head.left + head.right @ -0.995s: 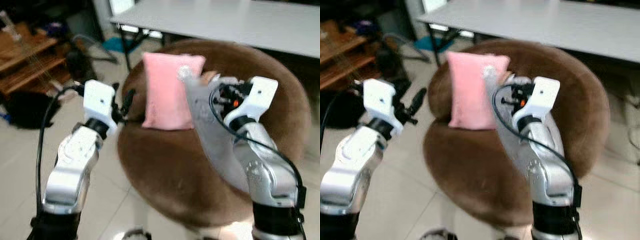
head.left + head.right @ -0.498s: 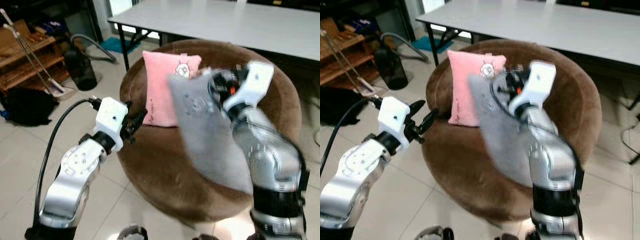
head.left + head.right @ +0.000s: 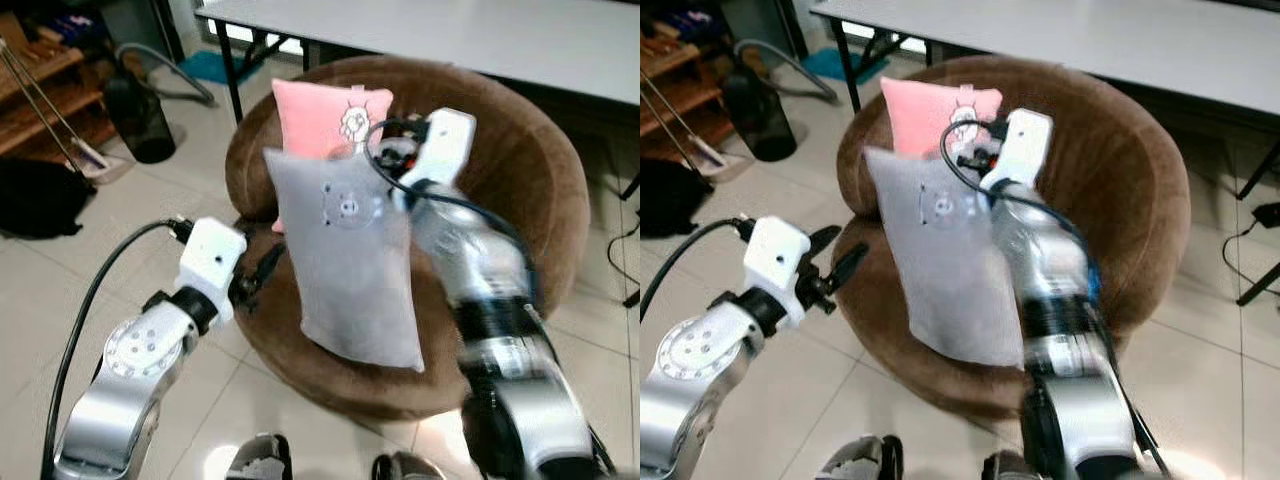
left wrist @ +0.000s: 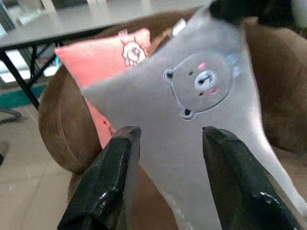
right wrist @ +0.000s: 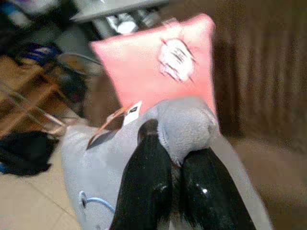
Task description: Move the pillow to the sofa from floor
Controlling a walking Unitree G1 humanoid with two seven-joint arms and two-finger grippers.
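Observation:
A grey pillow (image 3: 350,270) with a bear face hangs upright over the seat of the round brown sofa (image 3: 520,170). My right gripper (image 3: 385,155) is shut on the pillow's top corner, and the pinch is plain in the right wrist view, gripper (image 5: 172,143). Behind it a pink pillow (image 3: 315,110) leans on the sofa's backrest. My left gripper (image 3: 258,275) is open at the sofa's front left edge, just left of the grey pillow and not touching it. In the left wrist view the grey pillow (image 4: 201,110) lies beyond the spread fingers (image 4: 120,167).
A grey table (image 3: 450,30) stands behind the sofa. To the left are a wooden shelf (image 3: 40,100), a black bag (image 3: 35,195) and a dark canister (image 3: 135,120) with a hose. A cable (image 3: 625,240) trails on the tiled floor at right.
My right arm has swung the grey pillow forward and down in front of the pink one, over the seat. The left arm has lowered a little. The camera has tilted.

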